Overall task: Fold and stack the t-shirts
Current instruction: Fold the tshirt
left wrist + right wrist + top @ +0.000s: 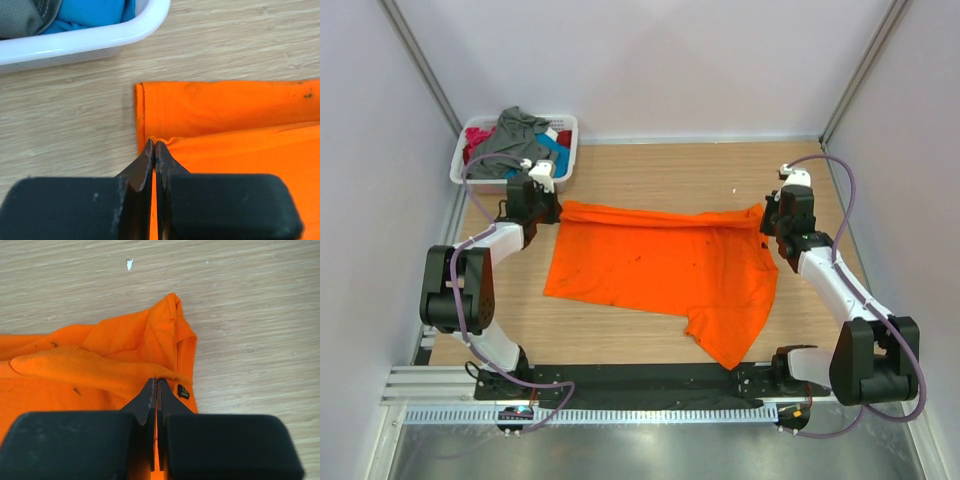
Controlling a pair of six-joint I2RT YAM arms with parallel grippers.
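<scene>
Orange tee (660, 265), white basket (90, 42), grey tee (515, 135), blue tee (90, 12), perhaps pink tee (475, 140)

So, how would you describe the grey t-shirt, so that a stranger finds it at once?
Start at the wooden table, then go to the white basket at its far left corner. The grey t-shirt lies on top of the pile inside: it is the only dull one, between a red-pink t-shirt on its left and a teal-blue t-shirt on its right.

Far-left corner's pretty much taken up by the white basket (568, 155) heaped with t-shirts (515, 135). Bare counter (670, 170) is left open behind the orange t-shirt (650, 265), and in front of it too.
</scene>
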